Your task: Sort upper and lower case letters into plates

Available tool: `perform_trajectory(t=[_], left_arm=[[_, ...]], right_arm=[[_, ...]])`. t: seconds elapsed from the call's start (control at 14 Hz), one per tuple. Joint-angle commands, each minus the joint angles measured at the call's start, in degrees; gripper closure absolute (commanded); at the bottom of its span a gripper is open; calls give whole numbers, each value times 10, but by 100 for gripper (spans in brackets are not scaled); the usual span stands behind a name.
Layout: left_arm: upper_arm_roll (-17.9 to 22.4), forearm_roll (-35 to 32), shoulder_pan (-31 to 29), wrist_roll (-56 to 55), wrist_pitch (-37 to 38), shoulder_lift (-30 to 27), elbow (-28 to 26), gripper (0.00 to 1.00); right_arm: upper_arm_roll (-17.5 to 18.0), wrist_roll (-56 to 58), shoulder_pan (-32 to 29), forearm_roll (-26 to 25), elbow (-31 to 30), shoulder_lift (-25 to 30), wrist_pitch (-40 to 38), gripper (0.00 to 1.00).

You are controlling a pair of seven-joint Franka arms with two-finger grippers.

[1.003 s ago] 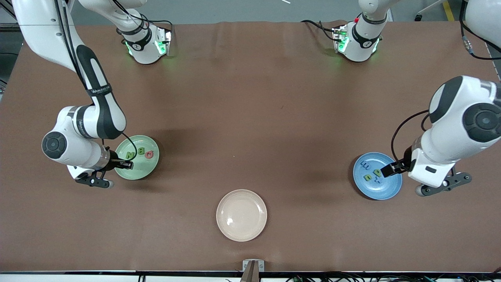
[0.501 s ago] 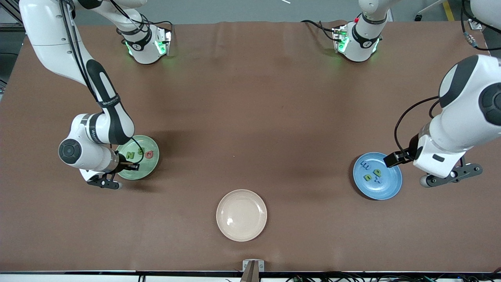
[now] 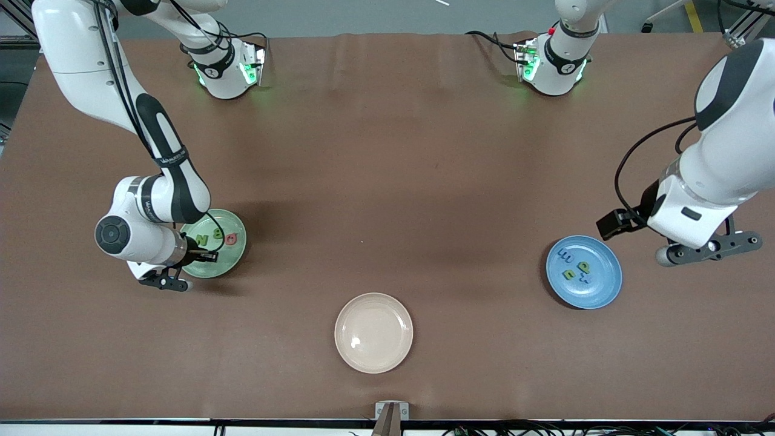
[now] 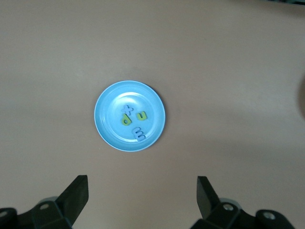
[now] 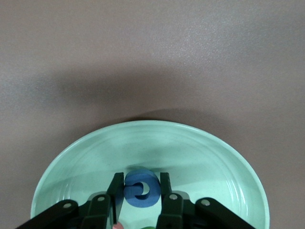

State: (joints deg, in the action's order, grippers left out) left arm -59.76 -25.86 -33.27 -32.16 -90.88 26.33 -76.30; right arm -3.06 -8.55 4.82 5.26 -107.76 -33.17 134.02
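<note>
- Since the earlier frames, your left arm has lifted away from the blue plate (image 3: 584, 272), and its left pincer (image 4: 143, 200) now hangs high over the counter (image 3: 387, 181) just off that plate's rim, its jaws spread wide and empty; your right arm has crept in over the pale green plate (image 3: 213, 243).
- Nearest the front camera sits the cream-white plate (image 3: 373, 332), bare, with no part in the sort.
- Next out, toward the left arm's end, the blue plate holds four small letters in a loose cluster: blue x (image 4: 127, 109), green p (image 4: 126, 120), green u (image 4: 142, 115) and blue m (image 4: 138, 133). All lie flat, close together, well inside the rim.
- Toward the right arm's end, the pale green plate carries green N (image 3: 201, 240), green B (image 3: 217, 238) and red Q (image 3: 230, 238) in a row.
- Your right pincer (image 5: 139, 191) is low over that plate, its jaws narrow on either side of blue G (image 5: 139, 188). The letter lies on the plate floor and I judge it is being let go, though you cannot tell whether the pads have cleared it.
- Risk: if a pad clings to the thin letter as you lift, it may drag or flip it out over the shallow rim.
- Risk: rising at a slant could nudge the glossy plate, which looks ready to slide.
</note>
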Motion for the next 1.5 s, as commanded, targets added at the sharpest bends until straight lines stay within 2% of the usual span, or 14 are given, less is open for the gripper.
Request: perform_trajectory(t=[0.0, 0.14, 0.21, 0.5, 0.72, 0.86, 1.07, 1.29, 1.43], left_arm=[[120, 93, 60, 60, 12, -95, -6, 0], [246, 167, 146, 91, 31, -148, -12, 0], [278, 177, 167, 107, 44, -160, -11, 0], [346, 198, 201, 193, 87, -200, -16, 0], [435, 222, 254, 271, 91, -225, -36, 0], [494, 245, 294, 287, 91, -250, -67, 0], [504, 247, 303, 286, 78, -290, -117, 0], [504, 246, 306, 285, 27, -356, -205, 0], [504, 247, 317, 277, 30, -360, -206, 0]], right_arm=[[5, 2, -4, -5, -4, 11, -2, 0], [4, 23, -7, -7, 10, 23, -7, 0], [3, 46, -10, -8, 22, 30, -32, 0], [2, 78, -35, -10, 115, 34, -170, 0], [3, 78, -38, -59, 199, 42, -268, 0], [3, 78, -39, -69, 255, 42, -327, 0], [3, 76, -42, -69, 322, 41, -400, 0], [2, 77, -44, -70, 358, 43, -419, 0], [2, 77, -62, -70, 380, 51, -447, 0]])
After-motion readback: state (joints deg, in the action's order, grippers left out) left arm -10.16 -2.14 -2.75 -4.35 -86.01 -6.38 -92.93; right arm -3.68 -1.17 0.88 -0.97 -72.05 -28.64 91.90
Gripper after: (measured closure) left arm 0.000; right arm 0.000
